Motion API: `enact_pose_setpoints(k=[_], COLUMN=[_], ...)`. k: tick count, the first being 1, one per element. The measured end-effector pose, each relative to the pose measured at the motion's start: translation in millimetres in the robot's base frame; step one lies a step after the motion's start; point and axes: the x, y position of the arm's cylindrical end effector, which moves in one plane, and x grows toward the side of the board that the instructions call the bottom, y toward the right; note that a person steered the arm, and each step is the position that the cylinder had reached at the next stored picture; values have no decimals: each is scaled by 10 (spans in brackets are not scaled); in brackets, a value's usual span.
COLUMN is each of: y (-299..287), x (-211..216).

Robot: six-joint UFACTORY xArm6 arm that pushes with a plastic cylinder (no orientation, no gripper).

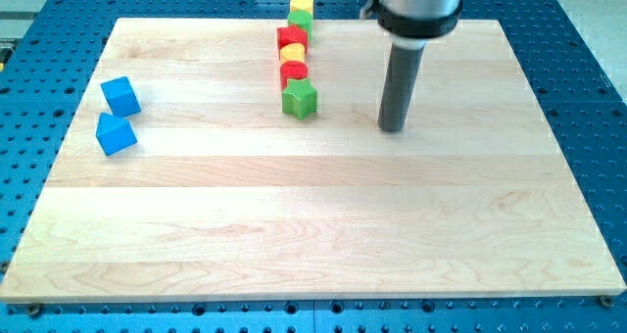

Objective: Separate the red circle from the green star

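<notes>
The red circle (293,73) sits near the view's top centre, touching the green star (300,99) just below it. Both end a column of blocks running up to the board's top edge. My tip (393,128) rests on the board to the right of the green star, well apart from it and slightly lower in the view. The rod rises straight up to the arm's dark collar.
Above the red circle in the column are a yellow block (292,53), a red block (292,35), a green block (300,19) and a yellow block (302,3). A blue cube and a blue triangle sit at the view's left. The wooden board (313,235) lies on a blue perforated table.
</notes>
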Motion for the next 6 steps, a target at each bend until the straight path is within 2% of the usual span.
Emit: enact_pose_setpoints(k=[1,2,3,4,5,6], y=[-546,-727,-1546,-1652,-1457,-2059], x=[-247,-332,-345,-346,-480,-609])
